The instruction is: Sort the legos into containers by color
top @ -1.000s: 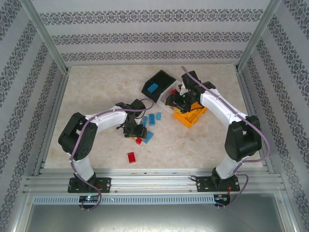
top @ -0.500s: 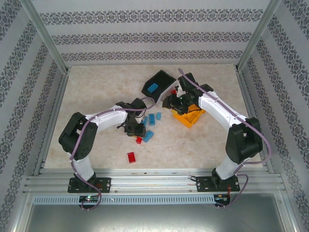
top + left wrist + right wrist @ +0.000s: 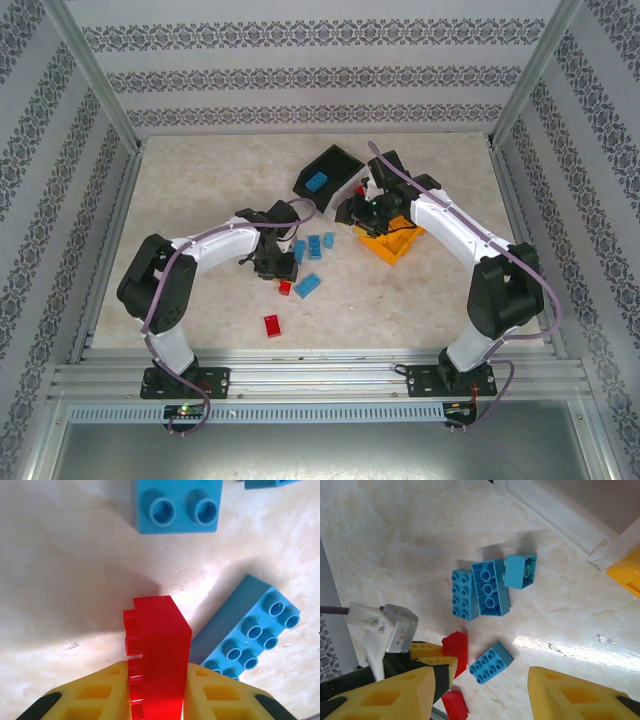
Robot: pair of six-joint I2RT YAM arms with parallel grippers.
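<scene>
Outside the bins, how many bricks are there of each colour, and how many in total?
Blue bricks: 4
Red bricks: 2, one of them gripped by the left end effector
Total: 6

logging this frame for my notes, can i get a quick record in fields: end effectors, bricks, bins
left end effector: shut on red lego brick, which sits beside a long blue brick
right end effector: open, nothing between its fingers, above the table
loose blue bricks: three close together on the table
loose red brick: lies alone, nearer the arm bases
black bin: holds one blue brick
orange bin: partly under the right arm
</scene>
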